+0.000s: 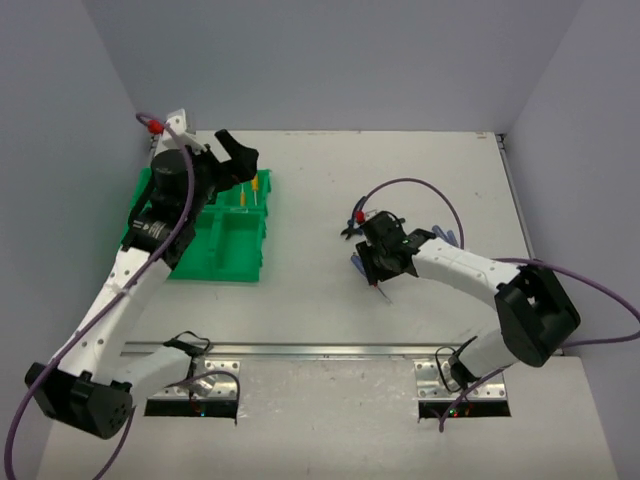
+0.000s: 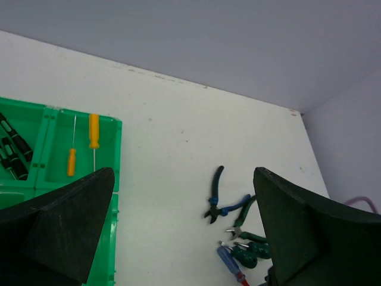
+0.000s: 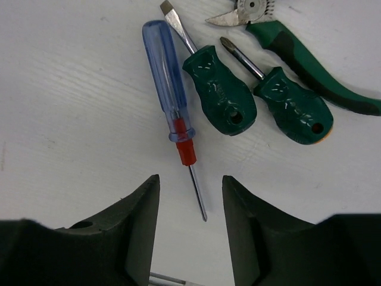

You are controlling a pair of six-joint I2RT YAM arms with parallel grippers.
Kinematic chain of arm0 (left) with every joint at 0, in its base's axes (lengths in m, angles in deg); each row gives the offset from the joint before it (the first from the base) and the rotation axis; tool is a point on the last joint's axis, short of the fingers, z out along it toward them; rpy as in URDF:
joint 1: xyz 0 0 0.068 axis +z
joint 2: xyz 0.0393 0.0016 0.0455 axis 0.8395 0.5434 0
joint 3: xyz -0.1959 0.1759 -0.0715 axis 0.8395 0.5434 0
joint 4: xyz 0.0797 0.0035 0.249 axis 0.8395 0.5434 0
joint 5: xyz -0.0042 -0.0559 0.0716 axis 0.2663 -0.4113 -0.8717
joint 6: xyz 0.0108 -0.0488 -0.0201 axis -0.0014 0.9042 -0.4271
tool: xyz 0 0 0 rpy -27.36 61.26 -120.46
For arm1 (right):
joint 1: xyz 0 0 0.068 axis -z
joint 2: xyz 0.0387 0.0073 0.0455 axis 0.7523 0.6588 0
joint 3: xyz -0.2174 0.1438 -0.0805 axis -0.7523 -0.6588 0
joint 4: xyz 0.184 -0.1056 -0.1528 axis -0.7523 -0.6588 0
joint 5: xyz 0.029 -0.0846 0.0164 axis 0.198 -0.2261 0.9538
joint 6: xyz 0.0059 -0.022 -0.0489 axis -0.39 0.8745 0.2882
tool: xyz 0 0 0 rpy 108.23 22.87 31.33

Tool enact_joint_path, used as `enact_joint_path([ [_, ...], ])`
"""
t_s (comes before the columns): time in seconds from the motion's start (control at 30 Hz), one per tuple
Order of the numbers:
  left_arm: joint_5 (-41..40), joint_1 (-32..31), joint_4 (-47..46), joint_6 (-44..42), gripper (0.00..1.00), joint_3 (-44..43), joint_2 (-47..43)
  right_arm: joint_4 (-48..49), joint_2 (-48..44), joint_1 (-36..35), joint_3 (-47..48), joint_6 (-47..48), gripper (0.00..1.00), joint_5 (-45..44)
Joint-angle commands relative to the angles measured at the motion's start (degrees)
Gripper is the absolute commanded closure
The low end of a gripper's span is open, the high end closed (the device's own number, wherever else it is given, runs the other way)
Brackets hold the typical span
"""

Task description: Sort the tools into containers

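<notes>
The green bin (image 1: 236,254) lies at the left, and one compartment holds two yellow screwdrivers (image 2: 93,130). My left gripper (image 1: 238,160) hovers over the bin's far right corner, its fingers (image 2: 59,229) spread wide open and empty. Loose tools lie mid-table: blue pliers (image 2: 216,199), green pliers (image 3: 309,56), two stubby green screwdrivers (image 3: 220,89) and a blue-handled screwdriver (image 3: 165,77) with a red collar. My right gripper (image 3: 190,182) is low over that screwdriver. Its jaws stand either side of the thin shaft, with gaps showing on both sides.
Dark-handled tools (image 2: 12,152) fill the bin compartment to the left of the yellow ones. Grey walls close in the table at the back and both sides. A thin metal shaft (image 3: 172,279) shows under my right gripper.
</notes>
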Motion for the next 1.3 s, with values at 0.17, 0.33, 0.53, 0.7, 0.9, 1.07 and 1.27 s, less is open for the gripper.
enact_joint_path([
  [0.17,7.5,-0.1,1.3,-1.8,0.00,10.0,-7.5,5.8,8.7,-0.4,1.0,0.8,0.63,-0.2],
  [0.33,10.5,-0.1,-0.1,-0.8,0.00,14.2,-8.6,8.6,12.6,-2.8,1.3,0.6,0.78,-0.3],
  [0.53,18.7,-0.1,-3.4,1.4,0.00,17.4,-6.1,9.6,11.9,-6.9,2.3,0.9,1.00,0.0],
  [0.7,33.4,-1.1,-13.6,6.8,0.00,22.2,-4.6,22.0,-3.1,-8.5,-4.4,-3.0,1.00,10.1],
  [0.9,39.3,-4.8,-25.5,12.1,0.00,25.6,-1.0,37.8,-15.7,-8.5,-10.9,-7.0,1.00,22.0],
  [1.07,43.1,-8.3,-38.4,19.8,0.00,29.6,0.4,46.1,-20.0,-8.5,-13.3,-8.0,1.00,26.0],
  [1.27,44.2,-10.2,-46.6,24.1,0.47,30.1,4.2,47.6,-20.2,-8.5,-10.6,-8.8,1.00,29.4],
])
